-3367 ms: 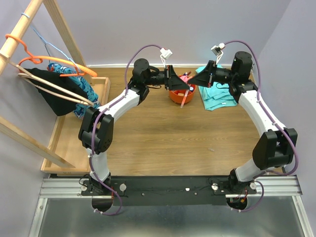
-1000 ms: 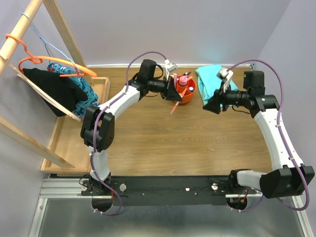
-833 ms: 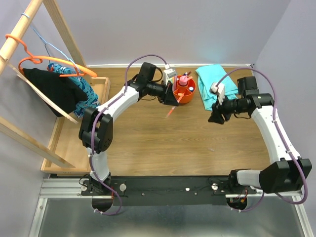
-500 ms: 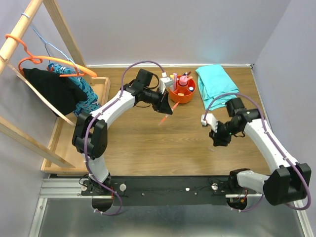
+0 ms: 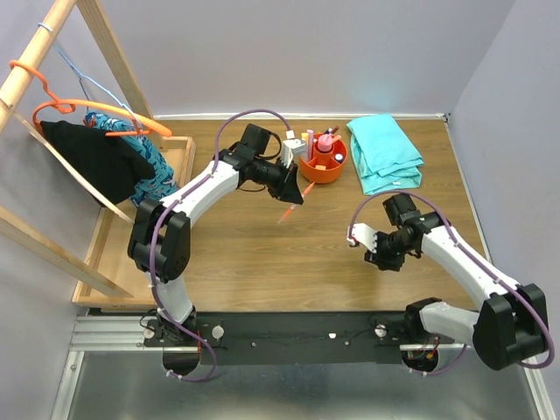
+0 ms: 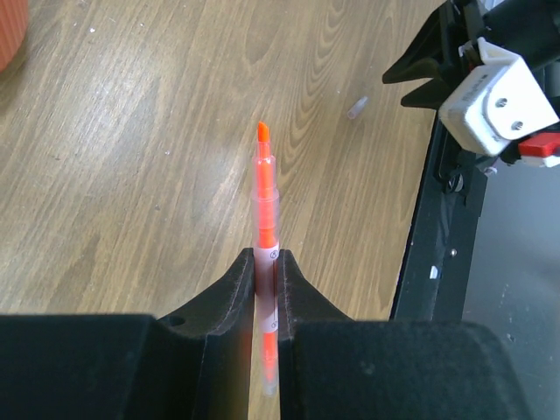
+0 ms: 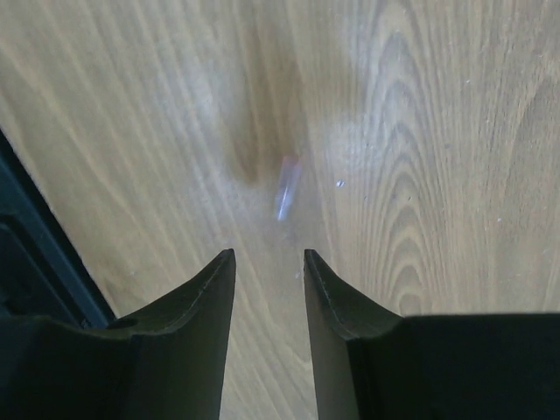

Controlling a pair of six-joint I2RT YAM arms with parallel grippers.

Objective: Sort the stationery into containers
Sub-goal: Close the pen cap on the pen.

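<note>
My left gripper (image 6: 265, 254) is shut on an uncapped orange highlighter (image 6: 264, 188), whose tip points out beyond the fingers. In the top view this highlighter (image 5: 286, 213) hangs over the table, just near-left of the orange tub (image 5: 317, 173). A pink bottle (image 5: 325, 142) and other stationery stand in the tub. My right gripper (image 7: 269, 254) is open and points down at the table. A small clear cap (image 7: 286, 188) lies on the wood just beyond its fingertips. From the left wrist view, the cap (image 6: 356, 107) lies beside the right gripper (image 6: 426, 63).
A teal cloth (image 5: 385, 153) lies at the back right, beside the tub. A wooden tray (image 5: 109, 241) sits at the left under a wooden rack with hangers and clothes (image 5: 105, 149). The black base rail (image 5: 350, 328) runs along the near edge.
The right arm swung from beside the cloth toward the near edge and down over the clear cap, its jaws widening. The left gripper carried the highlighter slightly away from the tub.
</note>
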